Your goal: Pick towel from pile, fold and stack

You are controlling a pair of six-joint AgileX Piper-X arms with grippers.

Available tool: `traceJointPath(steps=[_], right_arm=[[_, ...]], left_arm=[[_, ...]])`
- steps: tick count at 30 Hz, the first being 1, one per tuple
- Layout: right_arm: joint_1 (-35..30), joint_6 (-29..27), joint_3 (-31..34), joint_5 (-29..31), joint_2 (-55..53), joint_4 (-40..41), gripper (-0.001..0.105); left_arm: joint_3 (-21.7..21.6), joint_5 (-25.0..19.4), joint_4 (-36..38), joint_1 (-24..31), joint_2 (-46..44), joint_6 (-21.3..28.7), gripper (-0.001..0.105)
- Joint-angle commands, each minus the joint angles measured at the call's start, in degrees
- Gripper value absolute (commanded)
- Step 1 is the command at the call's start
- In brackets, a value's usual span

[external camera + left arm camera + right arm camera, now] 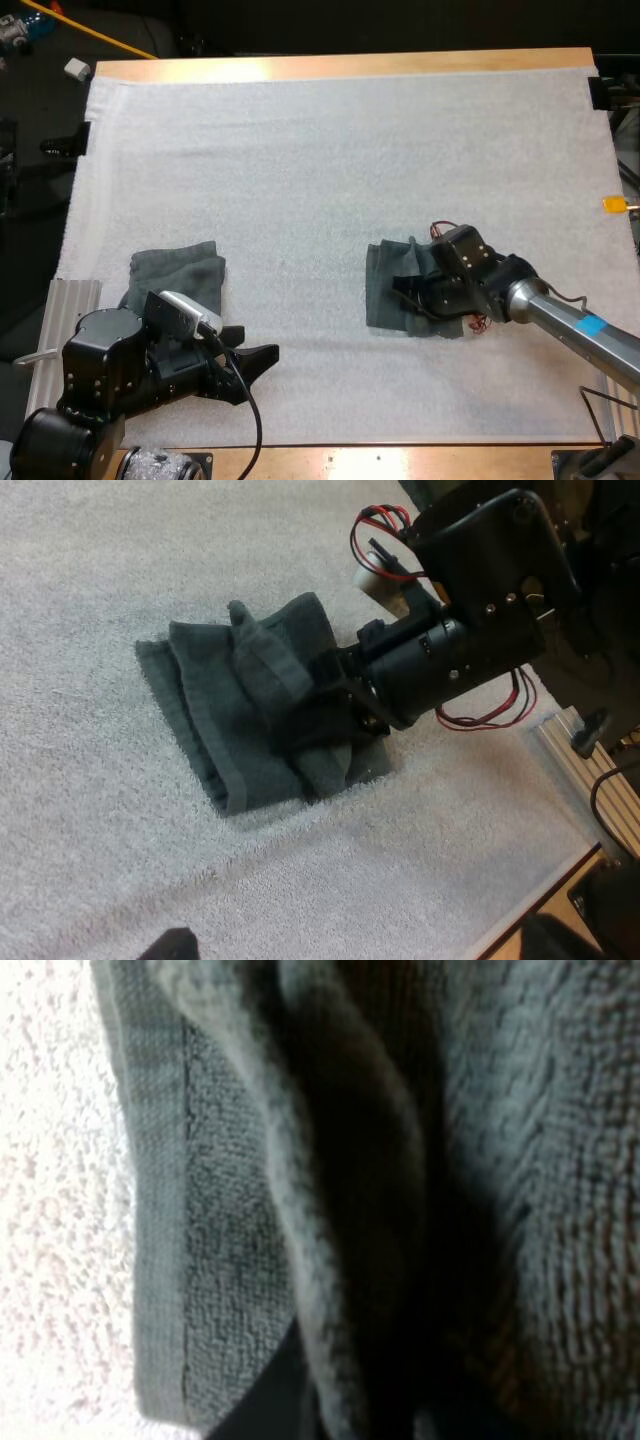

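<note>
The right pincer (pixel 406 291) is squeezing the crumpled towel (pixel 383 298), which is lying just right of the mat's (pixel 320 170) middle. The left pincer (pixel 262 358) is hanging spread apart, holding nothing, well away. The right arm is nearer.
</note>
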Motion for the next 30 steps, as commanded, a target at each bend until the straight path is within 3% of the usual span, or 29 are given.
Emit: traceJointPath(steps=[1, 5, 6, 8, 11, 16, 30], right_arm=[[-0.5, 0.0, -0.7, -3.4, 0.4, -0.8, 0.023], [-0.7, -1.1, -1.1, -8.1, 0.4, -1.5, 0.066], [-0.6, -1.5, -1.1, -9.4, 0.3, -1.8, 0.071], [-0.4, -0.7, -1.0, -7.3, -0.1, -1.3, 0.059], [-0.3, -1.4, -1.1, -8.8, -0.4, -1.2, 0.069], [1.0, -0.9, -1.1, -9.6, -1.1, -1.5, 0.067], [8.9, 3.5, -1.2, -4.9, 0.8, -5.7, 0.067]], left_arm=[[-0.3, 0.8, 0.2, 0.0, 0.3, -0.2, 0.062], [-0.3, 0.8, 0.1, -0.1, 0.2, -0.2, 0.062], [-0.3, 0.7, 0.0, 0.0, 0.2, -0.1, 0.062], [-0.3, 0.5, -0.1, 0.0, 0.0, 0.1, 0.062], [-0.3, 0.5, -0.2, -0.1, 0.0, 0.2, 0.062], [-0.3, 0.4, -0.1, 0.0, 0.1, 0.3, 0.062], [-0.4, 0.5, 0.0, 0.0, 0.0, 0.6, 0.062]])
